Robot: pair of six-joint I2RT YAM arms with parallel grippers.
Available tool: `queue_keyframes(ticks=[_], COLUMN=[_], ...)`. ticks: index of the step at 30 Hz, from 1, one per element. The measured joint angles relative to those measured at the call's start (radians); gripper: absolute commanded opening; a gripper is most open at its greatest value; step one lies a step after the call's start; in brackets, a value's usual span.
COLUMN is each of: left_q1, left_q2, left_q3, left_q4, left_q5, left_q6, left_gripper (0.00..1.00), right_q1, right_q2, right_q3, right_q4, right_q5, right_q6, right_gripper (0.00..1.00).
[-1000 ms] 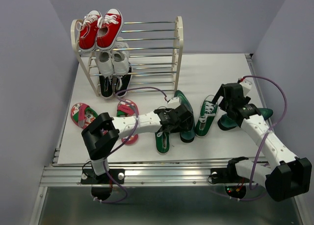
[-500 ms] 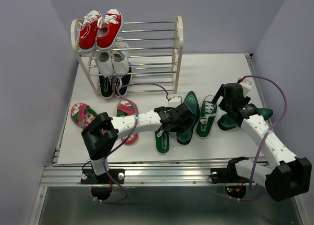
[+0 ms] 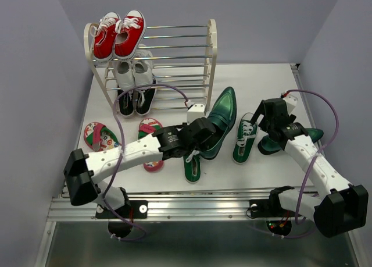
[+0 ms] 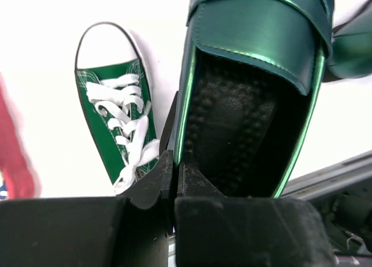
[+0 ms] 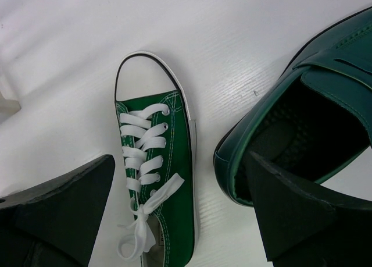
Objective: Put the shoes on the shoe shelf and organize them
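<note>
- Top view: looks down from above and behind, over the whole table (image 3: 256, 86)
- Left wrist: very near a loafer (image 4: 250, 104)
- Right wrist: close above a green sneaker (image 5: 154, 162), shared with the top view

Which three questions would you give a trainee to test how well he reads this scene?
1. True or false: the left gripper is shut on a loafer.
2. On which tier of the shelf do the red sneakers sit? A top, B middle, C bottom.
3. Fill in: the right gripper is ___ (open or shut).

Key: 1 true; 2 A; 3 open.
</note>
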Motion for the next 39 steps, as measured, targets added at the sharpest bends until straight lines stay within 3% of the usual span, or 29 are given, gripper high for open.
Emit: queue_keyframes(ticks=[8, 18, 27, 32, 39], left_q1=[-0.015, -0.015, 0.0, 0.032, 0.158], left_q2=[-0.161, -0.274, -0.35, -0.373, -0.384], left_q3=[-0.028, -0.172, -0.231, -0.27, -0.314], left_q4=[-0.048, -0.253, -0.335, -0.352, -0.261], left_q5=[-0.062, -0.085, -0.086, -0.085, -0.056], left_q6=[0.028, -0.084, -0.213, -0.268, -0.214], left_gripper=[0.0, 0.0, 0.0, 0.0, 0.0], right_q1=[0.0, 0.0, 0.0, 0.0, 0.0], right_q2=[0.0, 0.004, 0.014, 0.023, 0.025], right_q3=[0.0, 0.0, 0.0, 0.0, 0.0], right_q4=[0.0, 0.0, 0.0, 0.0, 0.0], right_q5=[-0.003, -0.003, -0.004, -0.01, -0.012], right_q6=[-0.003, -0.007, -0.014, -0.015, -0.021], right_gripper=[1.0, 1.0, 1.0, 1.0, 1.0])
